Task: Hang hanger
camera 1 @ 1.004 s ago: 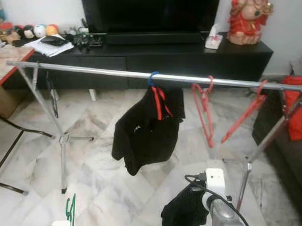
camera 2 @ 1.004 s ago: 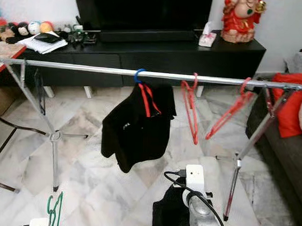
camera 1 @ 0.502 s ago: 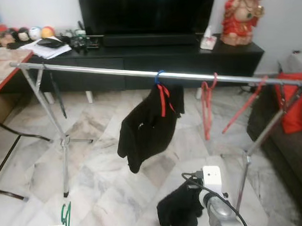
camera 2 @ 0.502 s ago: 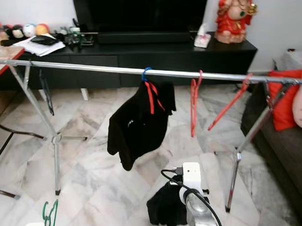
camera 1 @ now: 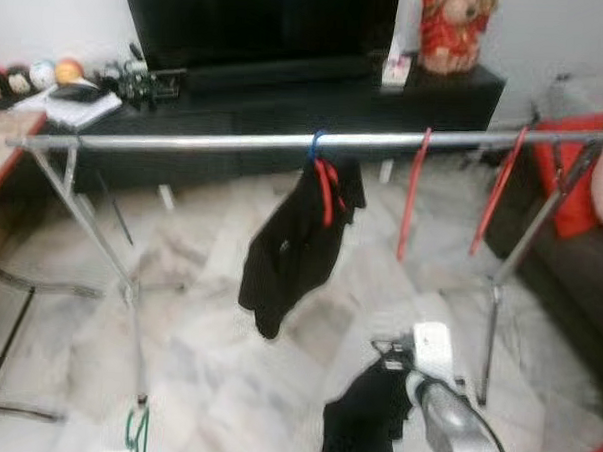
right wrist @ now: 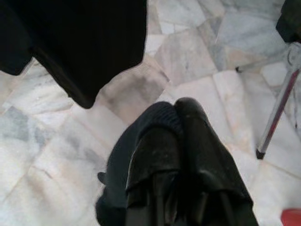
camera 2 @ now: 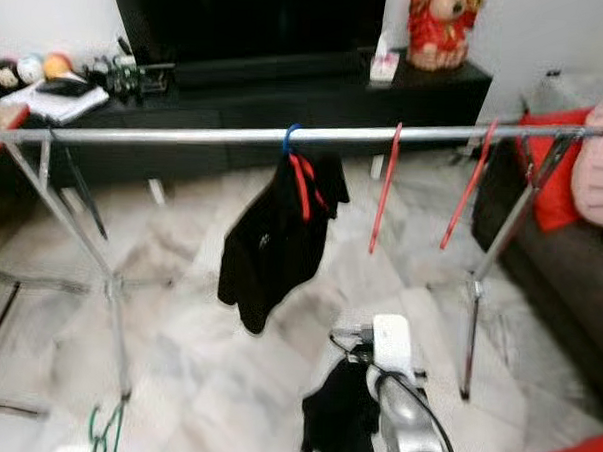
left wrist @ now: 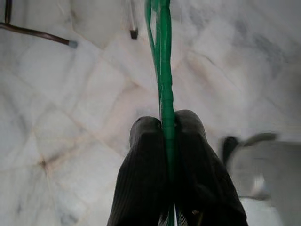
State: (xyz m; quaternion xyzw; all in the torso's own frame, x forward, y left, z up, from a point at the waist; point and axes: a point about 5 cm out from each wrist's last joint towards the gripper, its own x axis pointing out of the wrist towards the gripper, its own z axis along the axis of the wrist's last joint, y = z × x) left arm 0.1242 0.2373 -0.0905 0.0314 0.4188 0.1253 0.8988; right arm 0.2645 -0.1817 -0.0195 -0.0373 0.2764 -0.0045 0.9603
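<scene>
rail (camera 1: 225, 141) | black garment (camera 1: 299, 241) hung (blue hook) | two red hangers (camera 1: 413, 196)

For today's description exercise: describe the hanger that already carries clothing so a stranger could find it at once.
Start at the long silver rail running across the room before the black TV cabinet. Near its middle hangs a blue-hooked hanger carrying a black garment. The red hangers further right are bare.

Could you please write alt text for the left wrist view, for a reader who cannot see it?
The left gripper, with two long black fingers, is shut on a thin green plastic hanger that runs straight out between them. Below lies a pale marble tile floor, with a dark metal furniture leg at one corner.
</scene>
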